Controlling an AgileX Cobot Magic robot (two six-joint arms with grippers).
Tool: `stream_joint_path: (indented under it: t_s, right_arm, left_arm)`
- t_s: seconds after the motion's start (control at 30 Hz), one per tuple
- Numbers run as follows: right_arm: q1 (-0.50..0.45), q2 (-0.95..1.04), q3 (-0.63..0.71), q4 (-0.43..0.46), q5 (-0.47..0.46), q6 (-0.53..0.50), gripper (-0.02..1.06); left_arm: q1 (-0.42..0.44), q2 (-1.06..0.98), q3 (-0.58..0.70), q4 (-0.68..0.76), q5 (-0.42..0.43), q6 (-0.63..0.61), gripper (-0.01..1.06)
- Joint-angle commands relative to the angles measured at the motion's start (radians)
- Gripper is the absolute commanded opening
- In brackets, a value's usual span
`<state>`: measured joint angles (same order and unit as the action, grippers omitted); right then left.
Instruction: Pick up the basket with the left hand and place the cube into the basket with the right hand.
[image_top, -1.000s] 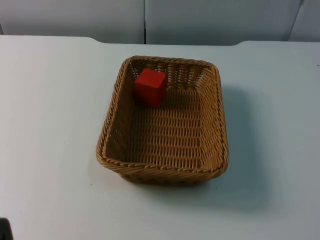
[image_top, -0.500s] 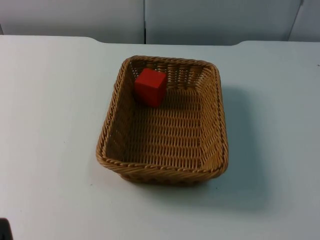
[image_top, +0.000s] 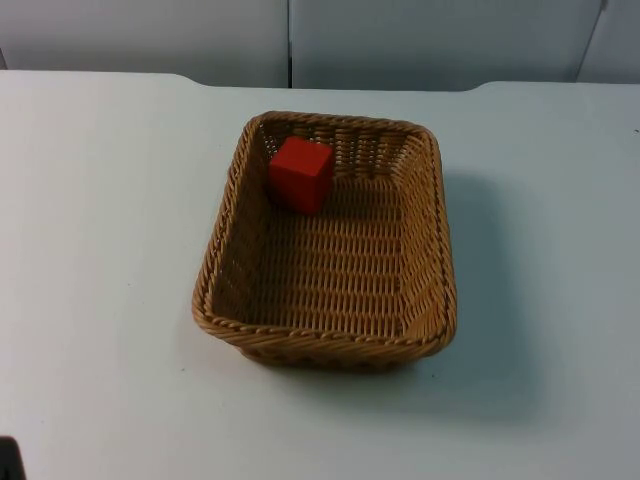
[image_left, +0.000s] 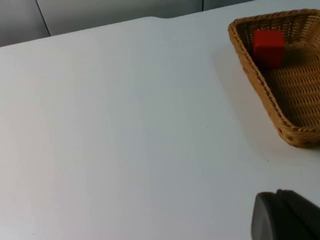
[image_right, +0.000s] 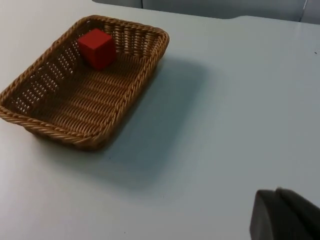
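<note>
White table (image_top: 100, 250), cube (image_top: 300, 174) inside basket (image_top: 215, 260), well apart from left hand (image_left: 286, 216).

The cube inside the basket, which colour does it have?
Red; the cube shows best in the top view.

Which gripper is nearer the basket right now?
Neither clearly. The left gripper waits off the basket's left side, the right gripper off its right; both stand apart from it, the cube inside.
</note>
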<state>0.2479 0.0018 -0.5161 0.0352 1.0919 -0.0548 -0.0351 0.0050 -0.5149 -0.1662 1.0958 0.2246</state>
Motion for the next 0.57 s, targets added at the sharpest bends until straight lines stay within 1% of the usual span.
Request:
stream_joint_path:
  t_s: [0.0, 0.07, 0.13, 0.2, 0.23, 0.37, 0.4, 0.43, 0.47, 0.53]
  right_arm:
    - [-0.007, -0.002, 0.005, -0.003, -0.016, 0.004, 0.00]
    - [-0.007, -0.002, 0.005, -0.005, -0.016, 0.004, 0.00]
    - [-0.045, -0.002, 0.005, 0.004, -0.016, 0.004, 0.00]
    - [-0.135, -0.002, 0.005, 0.016, -0.016, 0.004, 0.00]
    - [-0.135, -0.002, 0.005, 0.016, -0.016, 0.004, 0.00]
    - [-0.288, -0.002, 0.005, 0.023, -0.016, 0.004, 0.00]
    - [-0.315, -0.002, 0.005, 0.023, -0.016, 0.004, 0.00]
    - [-0.315, -0.002, 0.005, 0.023, -0.016, 0.004, 0.00]
    - [-0.345, -0.002, 0.005, 0.023, -0.016, 0.004, 0.00]
    - [-0.373, -0.002, 0.005, 0.023, -0.016, 0.004, 0.00]
  left_arm:
    - [-0.008, -0.005, 0.000, 0.002, -0.009, -0.009, 0.00]
    - [-0.008, -0.005, 0.000, 0.002, -0.009, -0.009, 0.00]
    - [-0.008, -0.005, 0.000, 0.002, -0.009, -0.009, 0.00]
    - [-0.008, -0.005, -0.002, 0.002, -0.009, -0.009, 0.00]
    - [-0.008, -0.005, -0.002, 0.002, -0.009, -0.009, 0.00]
    - [-0.008, -0.005, -0.002, 0.002, -0.009, -0.009, 0.00]
    - [-0.008, -0.005, -0.002, 0.002, -0.009, -0.009, 0.00]
    - [-0.008, -0.005, -0.002, 0.002, -0.009, -0.009, 0.00]
    - [-0.008, -0.005, -0.002, 0.002, -0.009, -0.009, 0.00]
    - [-0.008, -0.005, -0.002, 0.002, -0.009, -0.009, 0.00]
